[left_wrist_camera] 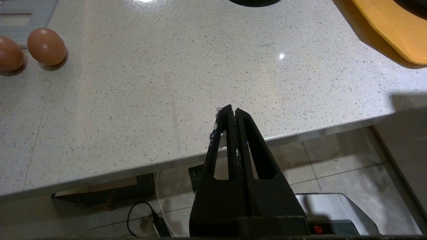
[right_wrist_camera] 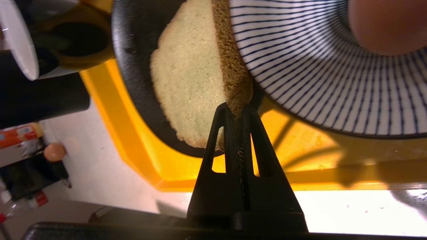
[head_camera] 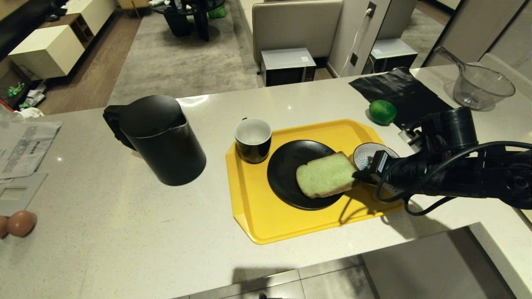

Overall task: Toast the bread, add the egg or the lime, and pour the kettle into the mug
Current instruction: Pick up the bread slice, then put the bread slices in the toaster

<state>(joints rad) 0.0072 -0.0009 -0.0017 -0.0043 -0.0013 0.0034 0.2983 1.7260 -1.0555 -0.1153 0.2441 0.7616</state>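
speckled counter (head_camera: 124,232) holds yellow tray (head_camera: 291,224); right pincer (right_wrist_camera: 237,110) clamps bread (head_camera: 326,179); left pincer (left_wrist_camera: 232,111) closed.

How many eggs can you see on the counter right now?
2, both side by side at the counter's far left edge: one egg, the other egg partly cut off; more may lie outside view.

Pale speckled counter (head_camera: 124,232), grey rug (head_camera: 183,62), tiled floor (head_camera: 332,282) below.

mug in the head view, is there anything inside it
No, the mug stands upright at the far left corner of the yellow tray, and its white inside shows bare.
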